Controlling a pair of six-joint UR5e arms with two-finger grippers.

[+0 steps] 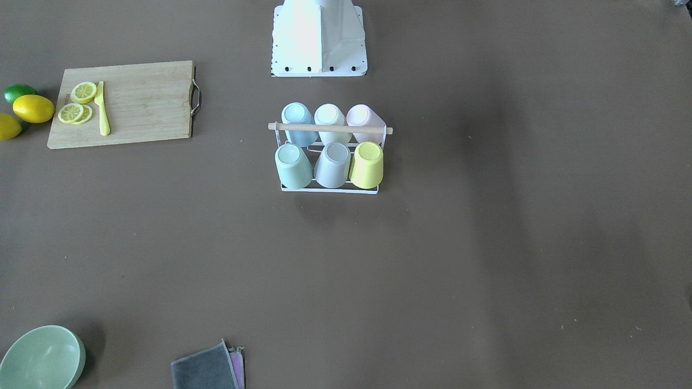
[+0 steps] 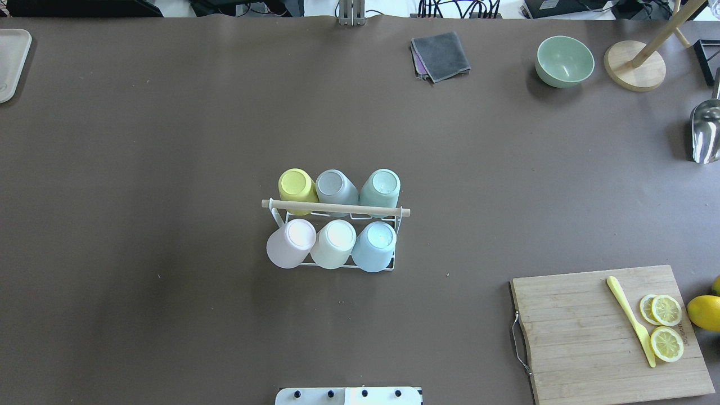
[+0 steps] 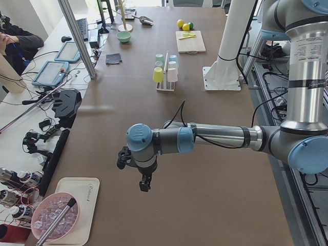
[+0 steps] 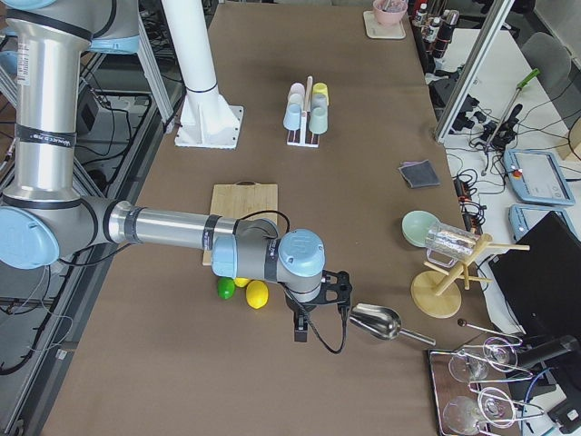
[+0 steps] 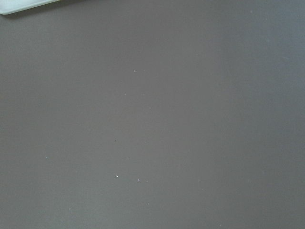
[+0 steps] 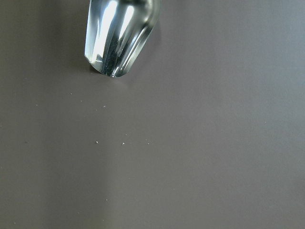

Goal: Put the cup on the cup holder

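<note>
The cup holder, a white wire rack with a wooden rod handle, stands mid-table and also shows in the front-facing view. Upside down on its prongs sit a yellow cup, a grey cup, a green cup, a pink cup, a cream cup and a blue cup. My left gripper hangs over the table's left end, far from the rack. My right gripper hangs over the right end. I cannot tell whether either is open or shut.
A cutting board carries lemon slices and a yellow knife. Lemons lie beside it. A metal scoop lies close to my right gripper. A green bowl, grey cloth and wooden stand are at the far side. A white tray sits near my left gripper.
</note>
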